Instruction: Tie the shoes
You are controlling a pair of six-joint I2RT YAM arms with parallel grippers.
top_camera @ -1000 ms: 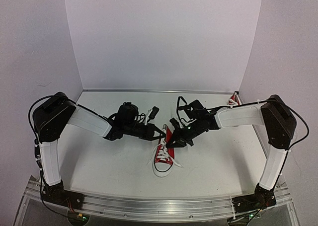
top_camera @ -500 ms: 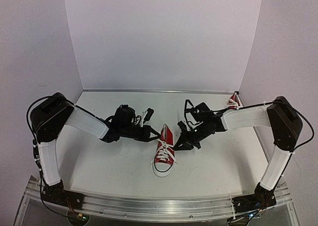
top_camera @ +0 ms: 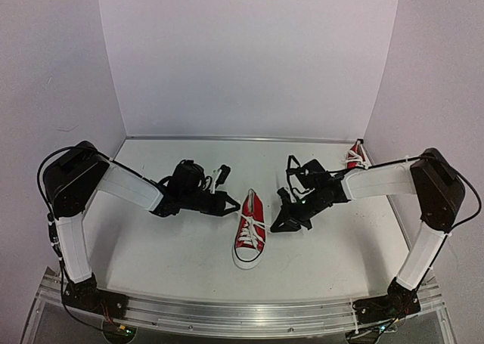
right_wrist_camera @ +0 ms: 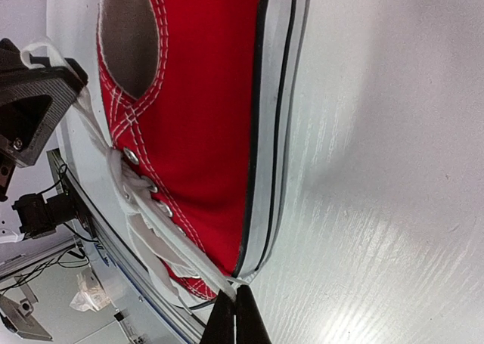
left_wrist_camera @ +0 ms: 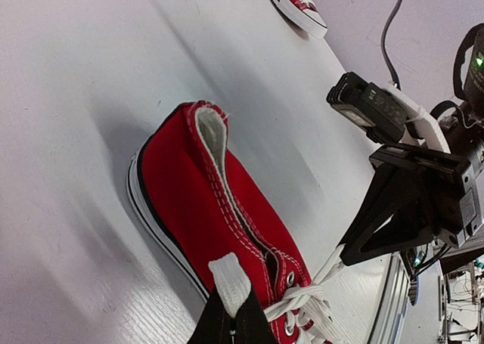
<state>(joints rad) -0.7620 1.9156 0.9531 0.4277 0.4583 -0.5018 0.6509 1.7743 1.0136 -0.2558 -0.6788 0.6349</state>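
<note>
Only the wrist views show the grips. The left claw [left_wrist_camera: 231, 321] is squeezed fully together on a flat white lace end [left_wrist_camera: 228, 282]. The right claw [right_wrist_camera: 233, 312] is likewise closed tight, pinching a lace strand [right_wrist_camera: 162, 242] that runs from the eyelets.

The top view shows the layout instead. Both claws flank the red sneaker [top_camera: 248, 229], one left of its heel and one right of its midsection, low over the tabletop [top_camera: 151, 253]. The sneaker sits on its sole with its long axis running near-to-far and its toe toward the arm bases. A second sneaker [top_camera: 355, 155] lies well beyond it, by the back right wall.
</note>
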